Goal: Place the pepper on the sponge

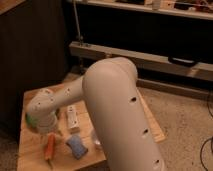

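The orange pepper [50, 146] lies on the wooden table [30, 155] near its front left, pointing roughly front to back. The blue sponge [76, 146] lies just right of it, a short gap between them. My white arm sweeps from the lower right across the table to its rounded wrist [42, 109] at the left. The gripper [53, 131] hangs below that wrist, just above the pepper's far end and largely hidden by the arm. Nothing shows as held.
A white rectangular block [72, 119] lies behind the sponge. A green plate [30, 120] peeks out behind the wrist at the left. A pale cup [95, 141] sits right of the sponge, half hidden by my arm. Dark shelving stands behind the table.
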`<state>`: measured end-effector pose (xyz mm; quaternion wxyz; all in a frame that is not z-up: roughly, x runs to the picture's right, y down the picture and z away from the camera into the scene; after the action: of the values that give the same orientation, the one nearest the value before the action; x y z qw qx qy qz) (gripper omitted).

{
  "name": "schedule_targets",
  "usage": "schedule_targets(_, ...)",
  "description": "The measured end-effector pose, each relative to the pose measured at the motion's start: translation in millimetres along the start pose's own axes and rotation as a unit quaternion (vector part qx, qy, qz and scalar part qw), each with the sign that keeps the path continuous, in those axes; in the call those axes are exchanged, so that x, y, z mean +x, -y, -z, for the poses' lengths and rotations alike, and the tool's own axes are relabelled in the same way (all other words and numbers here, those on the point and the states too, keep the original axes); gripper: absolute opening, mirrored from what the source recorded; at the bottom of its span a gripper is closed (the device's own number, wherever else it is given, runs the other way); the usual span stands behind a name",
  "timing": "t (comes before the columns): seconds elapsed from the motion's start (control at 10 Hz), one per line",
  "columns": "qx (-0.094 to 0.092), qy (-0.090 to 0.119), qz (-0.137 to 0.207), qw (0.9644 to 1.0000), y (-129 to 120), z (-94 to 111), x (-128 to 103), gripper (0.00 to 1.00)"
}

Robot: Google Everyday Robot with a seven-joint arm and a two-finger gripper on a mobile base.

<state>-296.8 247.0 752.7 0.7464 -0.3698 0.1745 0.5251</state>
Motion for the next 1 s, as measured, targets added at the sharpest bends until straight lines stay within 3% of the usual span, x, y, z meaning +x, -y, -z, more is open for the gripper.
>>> schedule_targets(0.7, 0.009, -0.01, -0.008, 0.9999, -4, -25, 3, 0.65)
schedule_targets(1.0, 0.012, -0.019, -0.009, 0.9997, -6, -29, 4, 0.58)
